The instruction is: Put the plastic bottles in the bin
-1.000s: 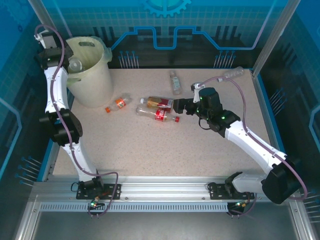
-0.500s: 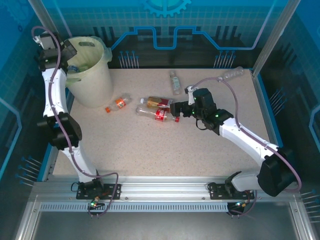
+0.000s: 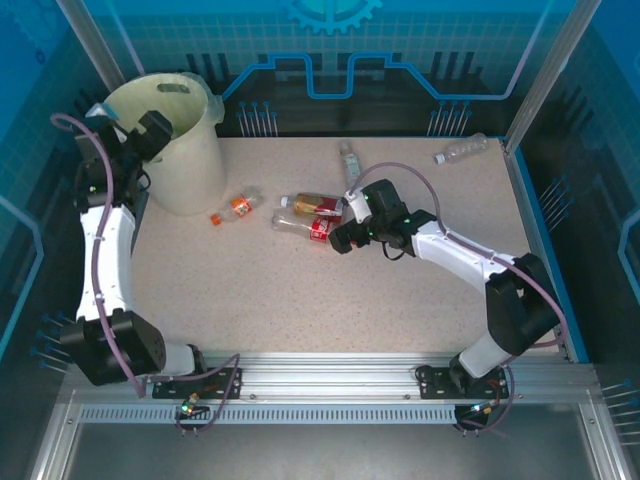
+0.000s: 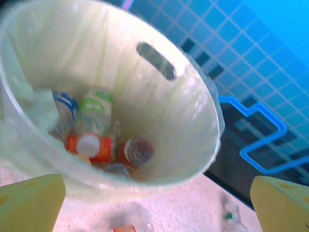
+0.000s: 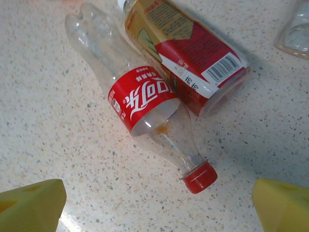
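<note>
The bin (image 3: 192, 168), a cream bucket with a pale green liner, stands at the far left. My left gripper (image 3: 152, 135) hovers at its left rim, open and empty. In the left wrist view the bin (image 4: 190, 121) holds several plastic bottles, among them a green-labelled one (image 4: 94, 110) and an orange-labelled one (image 4: 89, 146). On the table lie a red-labelled cola bottle (image 3: 312, 229) and a yellow-and-red one (image 3: 322, 205). My right gripper (image 3: 340, 241) is open just above the cola bottle's red cap (image 5: 200, 177), its yellow fingers (image 5: 30, 205) wide apart and touching nothing.
An orange-capped bottle (image 3: 237, 207) lies near the bin's foot. A clear bottle (image 3: 349, 164) lies behind the right gripper, and another (image 3: 460, 148) by the far right wall. Blue walls close in the table on three sides.
My left gripper has opened fully and moved to the right at the bin's left rim. My right gripper has moved left and down to the cola bottle's cap.
</note>
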Motion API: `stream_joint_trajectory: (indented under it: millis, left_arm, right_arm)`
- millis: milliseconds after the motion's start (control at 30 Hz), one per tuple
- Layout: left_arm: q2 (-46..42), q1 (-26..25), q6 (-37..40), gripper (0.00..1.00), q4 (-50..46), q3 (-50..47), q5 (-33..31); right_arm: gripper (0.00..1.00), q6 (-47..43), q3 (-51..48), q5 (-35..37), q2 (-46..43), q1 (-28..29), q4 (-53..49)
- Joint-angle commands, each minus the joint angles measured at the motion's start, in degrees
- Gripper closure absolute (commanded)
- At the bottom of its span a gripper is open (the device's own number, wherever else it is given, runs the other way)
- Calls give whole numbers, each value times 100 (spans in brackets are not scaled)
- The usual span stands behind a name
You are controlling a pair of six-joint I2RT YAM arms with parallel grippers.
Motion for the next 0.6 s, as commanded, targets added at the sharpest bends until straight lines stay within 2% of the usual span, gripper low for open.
stream_joint_trajectory:
  millis: [0,200,333,467,567]
  left_arm:
    - [-312,-7,-395,1,255,-590,940]
    - [-980,-40,-911,1,469,-1601,1747]
    - [-1357,-158,-997,1,372,-2062,1838]
    - [-1575,-286,-917,1,37,-2162,1787]
    - [-1706,-438,-906,1,-60,-2245,1737]
  right_arm:
    - [2,-587,332,-29,393,71,-315]
    - [13,-1786,970,65,1239,76,-945]
    - [17,-2476,1437,333,1769,23,-1439]
    - [19,-2766,1901,538,2286,-44,-1892]
    - [22,-2854,2149,416,2612,-32,-2070]
